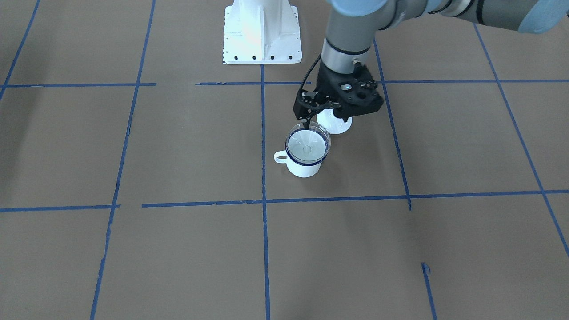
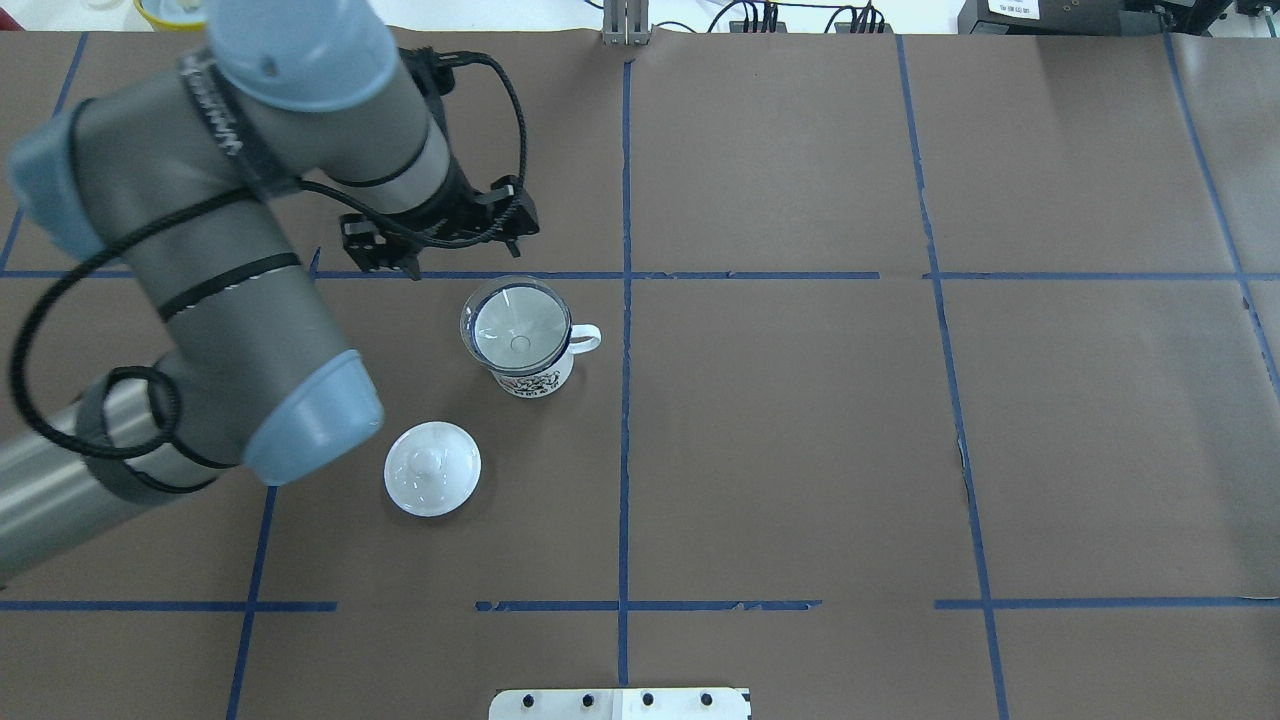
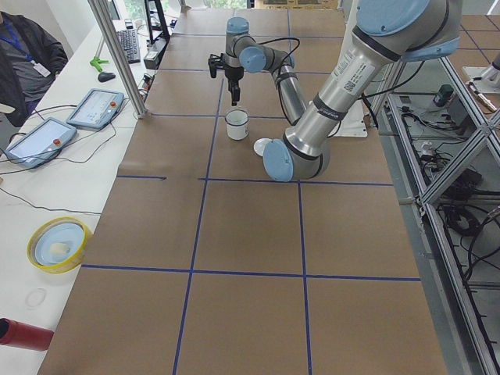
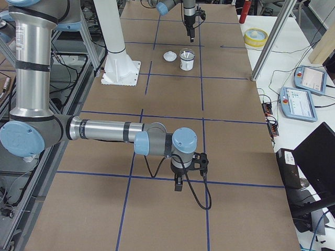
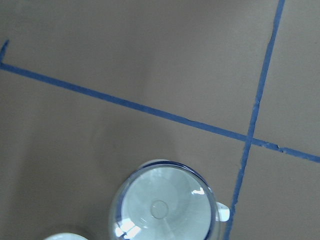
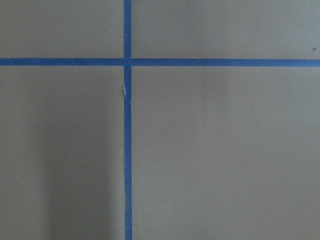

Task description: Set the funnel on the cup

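Observation:
The clear funnel (image 1: pixel 307 144) sits upright in the mouth of the white mug (image 1: pixel 303 168), its spout down inside. The cup has a dark blue rim, and its handle (image 2: pixel 585 338) points toward the table's middle. Both also show in the overhead view, funnel (image 2: pixel 515 325) and cup (image 2: pixel 535 380), and at the bottom edge of the left wrist view (image 5: pixel 162 207). My left gripper (image 1: pixel 306 122) hangs just above and beyond the funnel's far rim, apart from it, empty, its jaws wide open. My right gripper (image 4: pixel 178 185) hovers low over bare table far from the cup; it is empty, but I cannot tell whether it is open or closed.
A round white knobbed lid (image 2: pixel 432 468) lies on the table on the robot's side of the cup, under my left arm. The white robot base (image 1: pixel 262 35) stands behind it. A yellow bowl (image 3: pixel 56 244) sits off the mat on the side bench.

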Available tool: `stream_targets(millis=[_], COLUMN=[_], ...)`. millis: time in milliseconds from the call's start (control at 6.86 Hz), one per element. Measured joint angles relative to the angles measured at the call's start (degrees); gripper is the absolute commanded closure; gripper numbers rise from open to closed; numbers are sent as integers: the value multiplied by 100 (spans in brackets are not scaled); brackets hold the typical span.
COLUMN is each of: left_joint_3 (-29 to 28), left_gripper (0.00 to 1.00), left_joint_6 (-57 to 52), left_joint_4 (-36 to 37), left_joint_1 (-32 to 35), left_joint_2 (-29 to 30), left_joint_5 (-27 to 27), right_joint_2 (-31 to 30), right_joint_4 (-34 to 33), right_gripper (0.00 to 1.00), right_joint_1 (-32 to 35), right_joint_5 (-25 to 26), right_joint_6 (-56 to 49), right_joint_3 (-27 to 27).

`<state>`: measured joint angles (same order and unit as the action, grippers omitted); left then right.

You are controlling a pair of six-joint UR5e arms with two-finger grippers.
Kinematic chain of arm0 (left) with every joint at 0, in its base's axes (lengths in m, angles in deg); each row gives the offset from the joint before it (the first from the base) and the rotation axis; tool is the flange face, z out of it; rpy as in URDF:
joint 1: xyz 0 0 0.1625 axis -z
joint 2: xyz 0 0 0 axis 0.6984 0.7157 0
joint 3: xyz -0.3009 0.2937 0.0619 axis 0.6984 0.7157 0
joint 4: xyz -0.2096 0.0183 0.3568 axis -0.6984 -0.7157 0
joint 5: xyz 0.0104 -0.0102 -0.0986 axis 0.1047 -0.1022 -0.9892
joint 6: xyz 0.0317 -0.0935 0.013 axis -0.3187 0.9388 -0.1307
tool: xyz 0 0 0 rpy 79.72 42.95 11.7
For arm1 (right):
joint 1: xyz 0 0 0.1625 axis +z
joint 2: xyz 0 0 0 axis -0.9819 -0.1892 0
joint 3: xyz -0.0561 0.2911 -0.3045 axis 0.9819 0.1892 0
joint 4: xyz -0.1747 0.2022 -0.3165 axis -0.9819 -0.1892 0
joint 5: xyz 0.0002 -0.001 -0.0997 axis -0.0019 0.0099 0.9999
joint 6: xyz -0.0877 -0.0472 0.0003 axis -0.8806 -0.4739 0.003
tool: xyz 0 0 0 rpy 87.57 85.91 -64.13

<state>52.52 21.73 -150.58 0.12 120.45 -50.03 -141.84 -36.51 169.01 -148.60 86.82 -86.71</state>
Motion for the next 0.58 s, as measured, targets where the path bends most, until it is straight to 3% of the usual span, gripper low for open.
stream_targets(millis=[291, 583], left_joint_3=[353, 87], left_gripper=[0, 0], left_joint_6=[-2404, -5584], left_joint_4=[-11, -89], left_joint_1=[1261, 2905], left_joint_2=[-1007, -2180], left_joint_5=[-525, -913], right_joint_2=[0, 0], right_joint_4=[0, 0], right_gripper=[0, 0], right_joint_1=[0, 0], right_joint_5=[0, 0], right_joint_6=[0, 0], right_joint_3=[0, 0])
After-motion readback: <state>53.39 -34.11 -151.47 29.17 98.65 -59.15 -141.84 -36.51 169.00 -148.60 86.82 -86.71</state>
